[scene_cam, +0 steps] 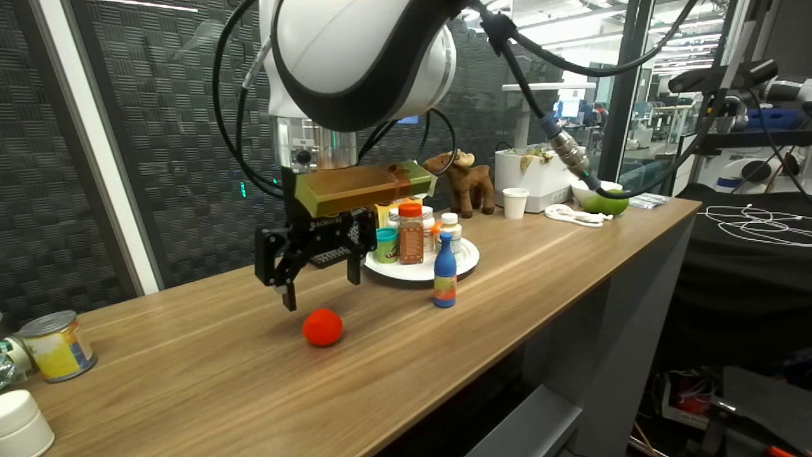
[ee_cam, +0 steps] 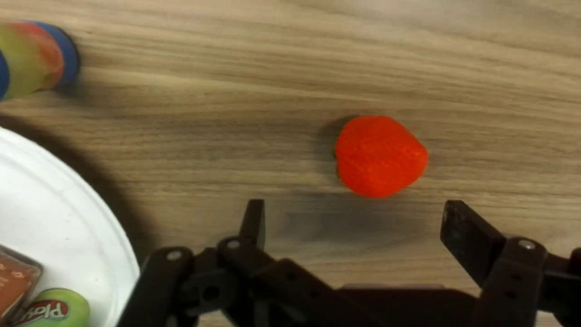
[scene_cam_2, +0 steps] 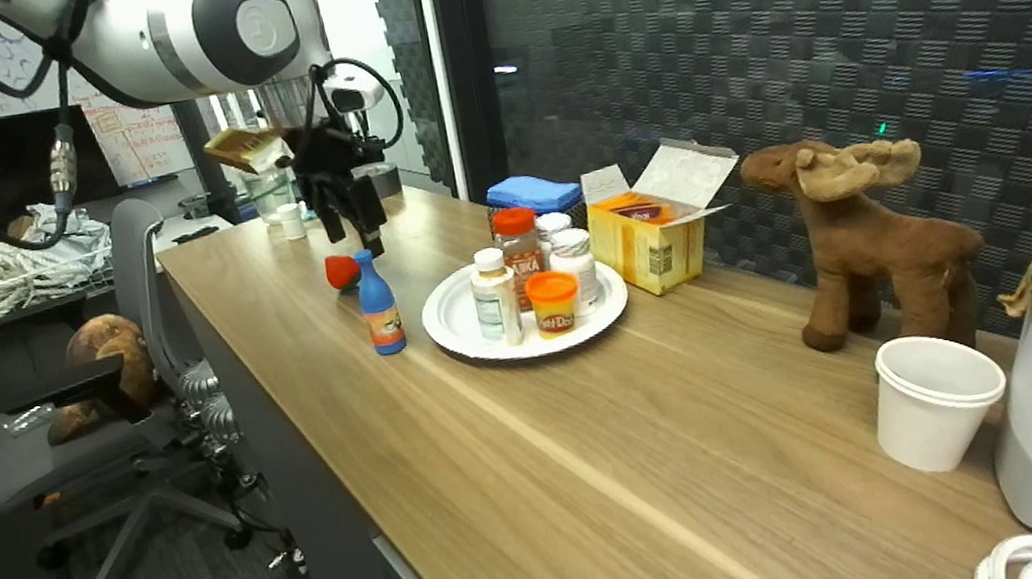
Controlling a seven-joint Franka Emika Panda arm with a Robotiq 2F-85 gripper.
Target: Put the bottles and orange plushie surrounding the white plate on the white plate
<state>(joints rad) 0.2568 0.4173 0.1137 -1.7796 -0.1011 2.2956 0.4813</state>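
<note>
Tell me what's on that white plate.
The white plate holds a red-capped jar, white-capped bottles, an orange-lidded tub and a green tub. Whatever lies beneath them is covered.

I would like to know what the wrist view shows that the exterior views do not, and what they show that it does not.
Only the wrist view: no additional object, but the tapered end of the orange-red plushie, seen from above.

Only the exterior views: the brown moose, the white paper cup, and the neck of the blue bottle.

Shared: the open gripper, the plushie, the bottle's lower part, and some of the white plate.
</note>
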